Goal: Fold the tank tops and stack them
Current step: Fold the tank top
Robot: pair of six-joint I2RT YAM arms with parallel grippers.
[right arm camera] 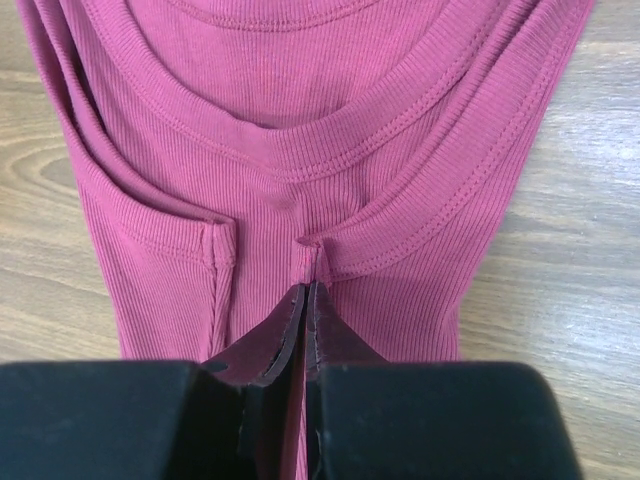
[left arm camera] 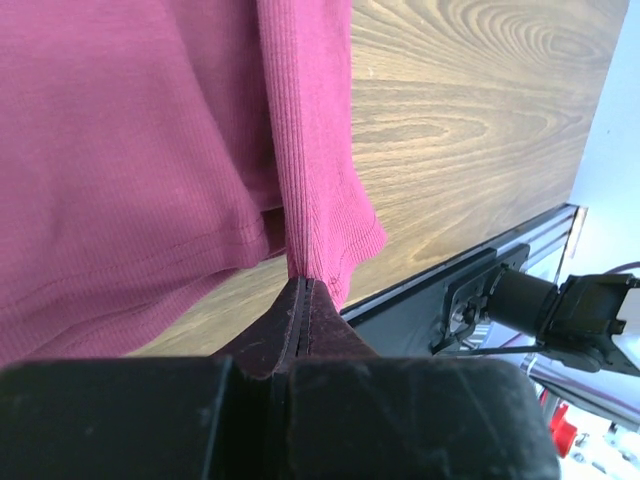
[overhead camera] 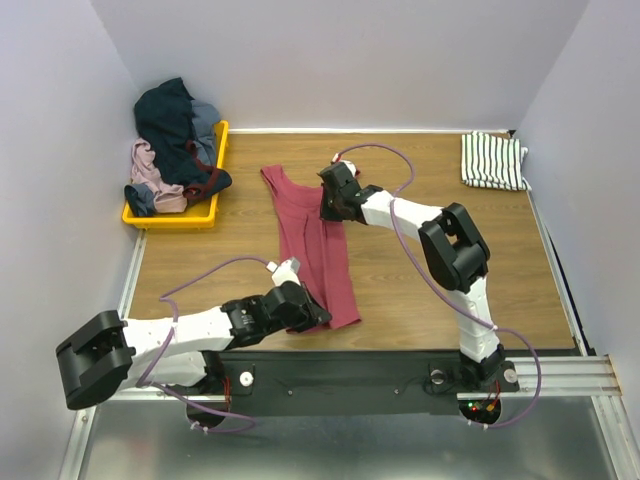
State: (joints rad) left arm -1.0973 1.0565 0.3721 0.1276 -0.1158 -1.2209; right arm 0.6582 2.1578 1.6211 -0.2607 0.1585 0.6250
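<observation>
Pale lavender walls enclose a wood-grain worktop; read the layout from the overhead view first. At the far left, a yellow tray carries a heap of clothes. Treat it as supply, not as part of the current step. In the far right corner the striped tank top lies as a compact folded packet, well apart from both arms, and by judgement it serves as the base of the stack. The dark red tank top lies mid-worktop as a long narrow band, straps toward the far wall and hem toward the arm bases. It appears to be doubled lengthwise, since the right wrist view shows necklines layered one over another. The left fingers are pressed together on the cloth at the hem corner nearest the front edge of the worktop. The right fingers are pressed together on the ribbed binding just below the necklines. Pinching both ends at once holds the layers aligned and the band straight, so the step in hand is probably a lengthwise fold. Expect the layers to slip apart if either end lifts unevenly.
</observation>
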